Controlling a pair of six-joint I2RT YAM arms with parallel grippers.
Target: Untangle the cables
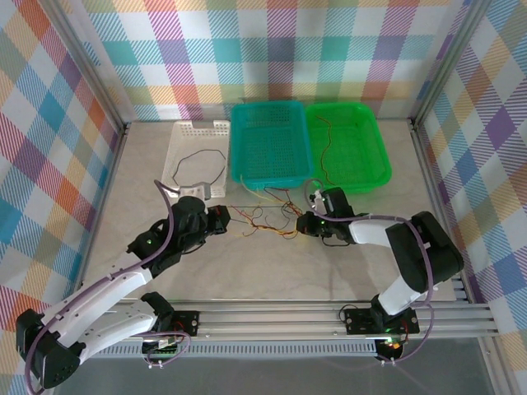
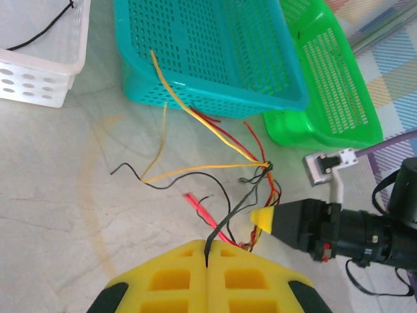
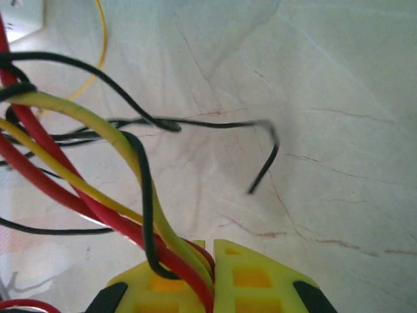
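Note:
The tangled cables [image 1: 265, 220] lie on the table between my two grippers: thin red, yellow, orange and black wires knotted together [image 2: 266, 166]. My left gripper [image 2: 207, 246] is shut on one black cable [image 2: 227, 223] that runs up to the knot. The right gripper [image 3: 210, 248] is shut on a bundle of red [image 3: 58, 186] and yellow [image 3: 98, 127] cables, with a black one [image 3: 146, 215] looped over its left finger. In the top view the left gripper [image 1: 224, 219] and the right gripper [image 1: 303, 222] face each other across the tangle.
A white basket [image 1: 185, 132] at the back left holds a black cable [image 1: 202, 169]. Next to it stand a teal basket [image 1: 270, 177] and a green basket [image 1: 380, 164] with a reddish cable [image 1: 325, 152] inside. Some yellow and red strands reach the teal basket's near wall [image 2: 195, 91].

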